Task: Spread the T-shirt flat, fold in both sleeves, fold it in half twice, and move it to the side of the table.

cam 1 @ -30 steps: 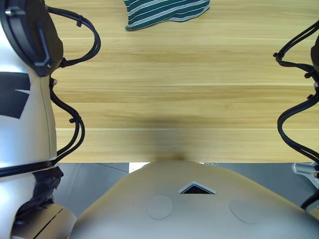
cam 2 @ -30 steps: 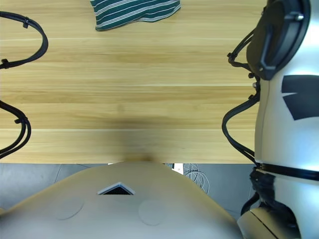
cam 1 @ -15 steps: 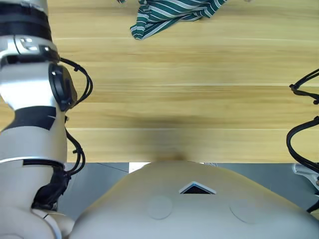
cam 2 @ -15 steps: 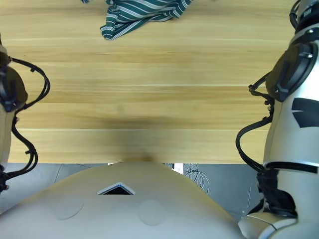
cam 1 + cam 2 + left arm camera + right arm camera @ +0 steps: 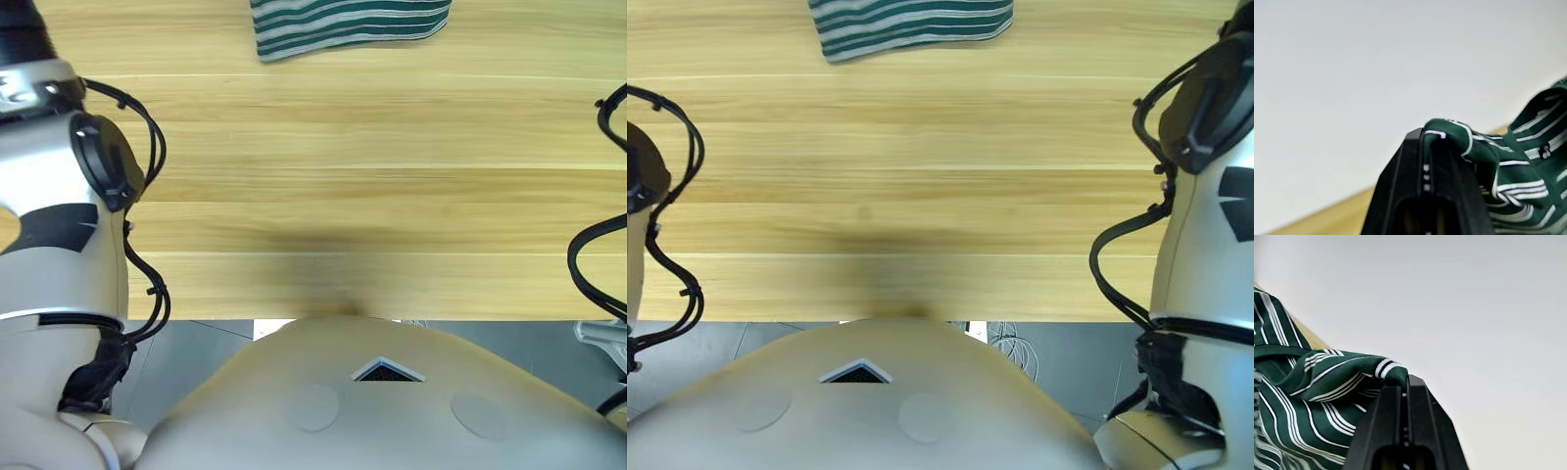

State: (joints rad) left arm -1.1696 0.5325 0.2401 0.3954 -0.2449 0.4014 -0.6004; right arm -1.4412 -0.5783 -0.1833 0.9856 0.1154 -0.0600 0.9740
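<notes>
Your left gripper (image 5: pixel 1432 139) and right gripper (image 5: pixel 1403 382) are each clamped on a fold of the green striped T-shirt (image 5: pixel 348 24), over the far part of the wooden table (image 5: pixel 343 176).

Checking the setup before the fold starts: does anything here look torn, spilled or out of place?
Nothing stands out. The left gripper and right gripper each pinch the T-shirt, and its lower edge runs fairly level across the far table.

Head stereo pair steeply down over the same table (image 5: pixel 343 147); wrist cameras close against the T-shirt (image 5: pixel 1518 171).
</notes>
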